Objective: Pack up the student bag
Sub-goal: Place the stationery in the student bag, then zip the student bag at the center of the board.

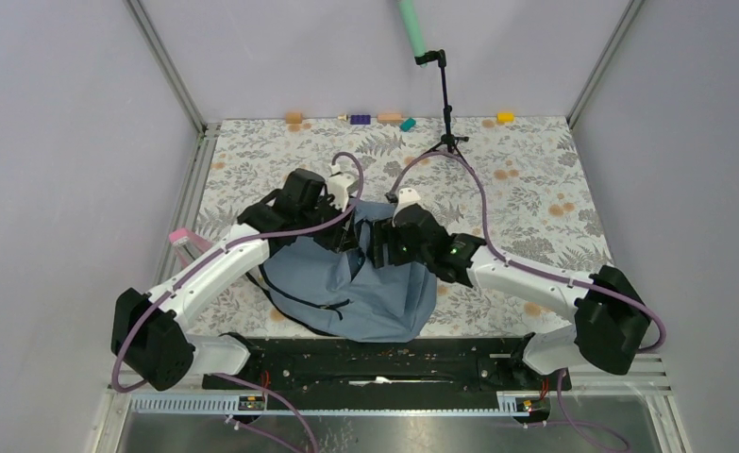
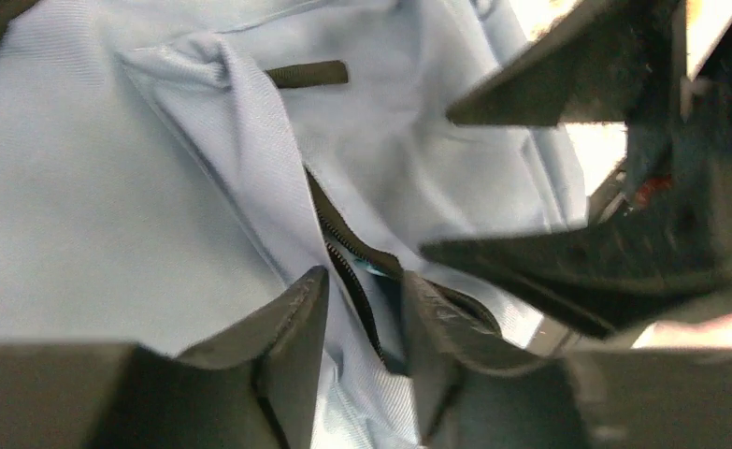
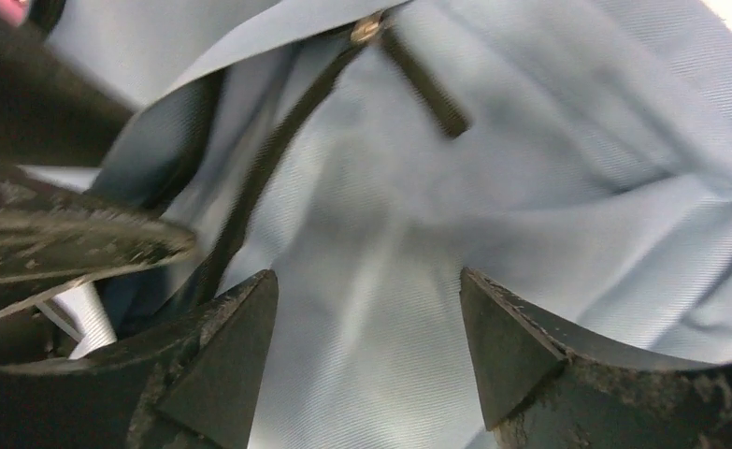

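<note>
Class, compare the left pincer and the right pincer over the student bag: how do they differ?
The left pincer is only narrowly parted; the right pincer gapes wide. The left pincer straddles the zipper; the right pincer has plain fabric between its jaws. Both hang close over the student bag, pointing down at its grey-blue cloth.

the student bag (image 1: 370, 294) lies on the floral bench (image 1: 545, 189); left claw (image 1: 346, 236) and right claw (image 1: 384, 247) sit close together at its far edge. coloured blocks (image 1: 389, 119) line the far side.
</note>
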Controlling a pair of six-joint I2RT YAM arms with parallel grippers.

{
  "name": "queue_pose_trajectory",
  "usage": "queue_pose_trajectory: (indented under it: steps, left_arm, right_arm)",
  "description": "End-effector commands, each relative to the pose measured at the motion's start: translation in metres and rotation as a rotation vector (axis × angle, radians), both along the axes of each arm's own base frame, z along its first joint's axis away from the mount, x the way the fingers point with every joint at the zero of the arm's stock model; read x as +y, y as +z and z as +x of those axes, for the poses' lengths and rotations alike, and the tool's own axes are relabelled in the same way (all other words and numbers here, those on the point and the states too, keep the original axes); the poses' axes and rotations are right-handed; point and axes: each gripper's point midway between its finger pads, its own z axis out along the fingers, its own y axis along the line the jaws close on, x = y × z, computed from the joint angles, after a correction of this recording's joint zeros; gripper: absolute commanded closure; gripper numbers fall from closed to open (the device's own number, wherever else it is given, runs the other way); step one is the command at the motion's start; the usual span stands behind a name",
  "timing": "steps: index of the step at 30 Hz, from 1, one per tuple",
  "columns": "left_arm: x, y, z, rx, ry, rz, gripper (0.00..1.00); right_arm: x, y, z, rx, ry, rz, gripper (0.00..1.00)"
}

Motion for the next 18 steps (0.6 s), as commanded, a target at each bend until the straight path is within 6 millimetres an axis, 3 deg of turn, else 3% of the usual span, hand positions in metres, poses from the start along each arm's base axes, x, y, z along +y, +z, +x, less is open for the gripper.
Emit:
queue_pose_trajectory:
  steps: [1,3,6,9,13,18]
  left_arm:
    - [0.008,0.048,0.021,-0.13,0.142,-0.046,0.55]
    - [0.017,0.062,0.024,-0.173,0.205,-0.053,0.4]
    - [0.025,0.077,0.025,-0.2,0.261,-0.06,0.26]
    - [0.029,0.079,0.033,-0.168,0.344,-0.047,0.21]
    - [0.024,0.073,0.045,-0.105,0.42,-0.052,0.16]
    - [0.001,0.058,0.056,-0.021,0.404,-0.084,0.12]
  right_arm:
    - [0.009,0.002,-0.012,-0.025,0.013,0.031,0.19]
    - [-0.006,0.014,-0.01,-0.073,-0.011,0.021,0.13]
    - [-0.027,0.036,-0.004,-0.096,-0.025,0.049,0.06]
    - [-0.04,0.052,0.006,-0.102,-0.015,0.092,0.06]
    - [-0.036,0.064,0.016,-0.144,0.084,0.084,0.06]
    - [-0.033,0.061,0.059,-0.094,0.072,0.167,0.1]
